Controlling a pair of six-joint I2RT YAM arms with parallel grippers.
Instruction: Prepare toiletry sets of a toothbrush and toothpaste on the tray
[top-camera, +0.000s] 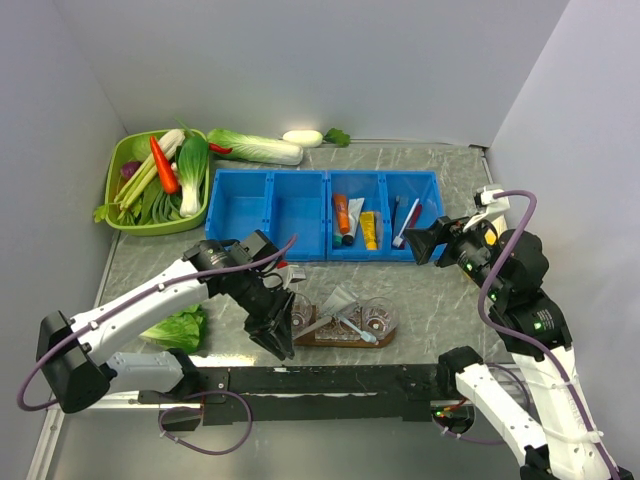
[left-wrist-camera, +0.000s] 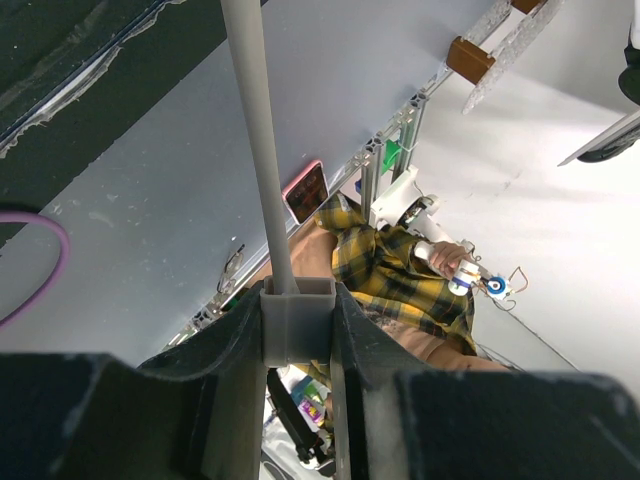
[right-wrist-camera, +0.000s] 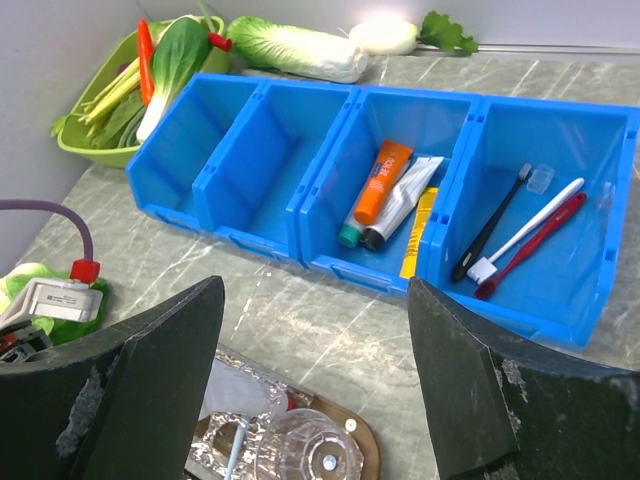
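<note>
Right wrist: toothpaste (right-wrist-camera: 403, 198) lengthwise in bin (right-wrist-camera: 420, 115)

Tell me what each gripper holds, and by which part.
Left gripper is shut on what looks like a grey toothbrush, pinched at its blocky squared end. Right gripper stands open, holding nothing.

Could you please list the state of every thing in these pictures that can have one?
Left gripper, shut on a thin grey rod.
Right gripper, open, holding nothing.
Leftmost blue plastic bin, empty.
Second blue plastic bin, empty.
Orange squeeze tube, capped, lying in the third bin.
Brown wooden oblong tray, holding clear glasses and a silvery toothpaste tube.
</note>
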